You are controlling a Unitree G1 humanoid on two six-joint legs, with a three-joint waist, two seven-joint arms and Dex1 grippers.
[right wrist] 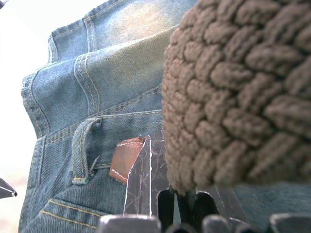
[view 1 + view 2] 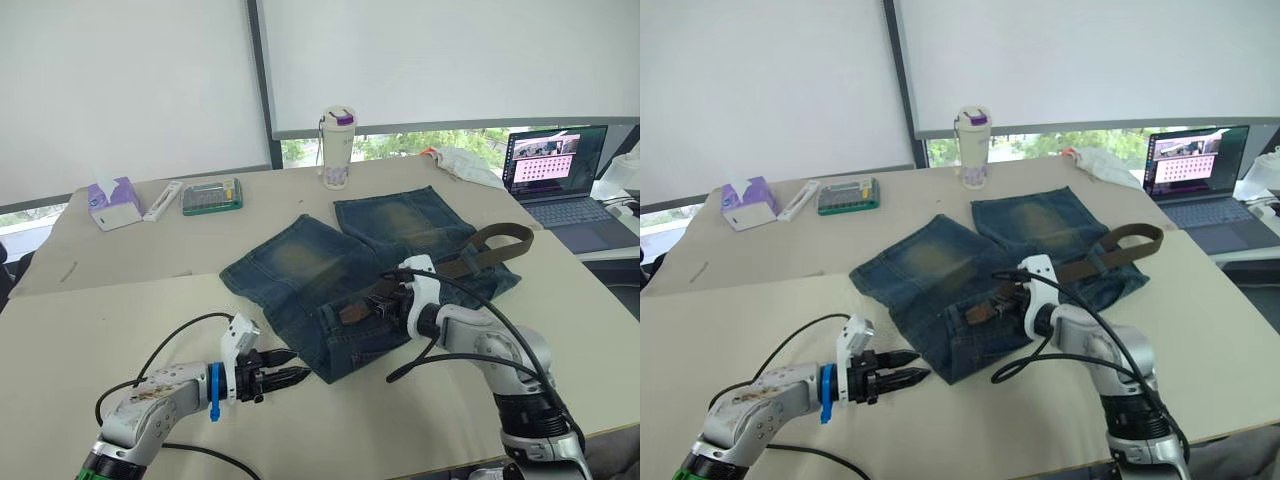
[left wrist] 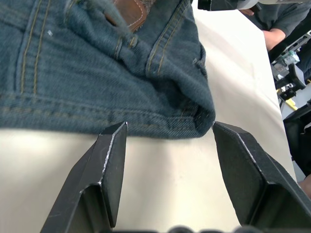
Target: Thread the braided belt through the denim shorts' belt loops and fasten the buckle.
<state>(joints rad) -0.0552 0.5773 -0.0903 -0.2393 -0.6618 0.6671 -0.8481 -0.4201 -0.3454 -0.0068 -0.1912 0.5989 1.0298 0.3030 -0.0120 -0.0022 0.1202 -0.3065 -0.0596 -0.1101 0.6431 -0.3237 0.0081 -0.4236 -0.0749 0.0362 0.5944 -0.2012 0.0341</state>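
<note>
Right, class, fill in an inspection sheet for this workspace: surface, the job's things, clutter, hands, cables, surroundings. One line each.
Surface: beige table, two tops pushed together.
Job's things: denim shorts lie flat; braided belt runs across the waistband and loops past the shorts on the robot's right; its leather tip sits beside a belt loop. Buckle not made out.
Clutter: tissue box, green case, lidded cup, all at the far edge.
Hands: left hand open, at the shorts' near corner; right hand shut on the belt over the waistband.
Cables: black cables trail from both arms.
Surroundings: laptop on a side table, window blinds behind.
</note>
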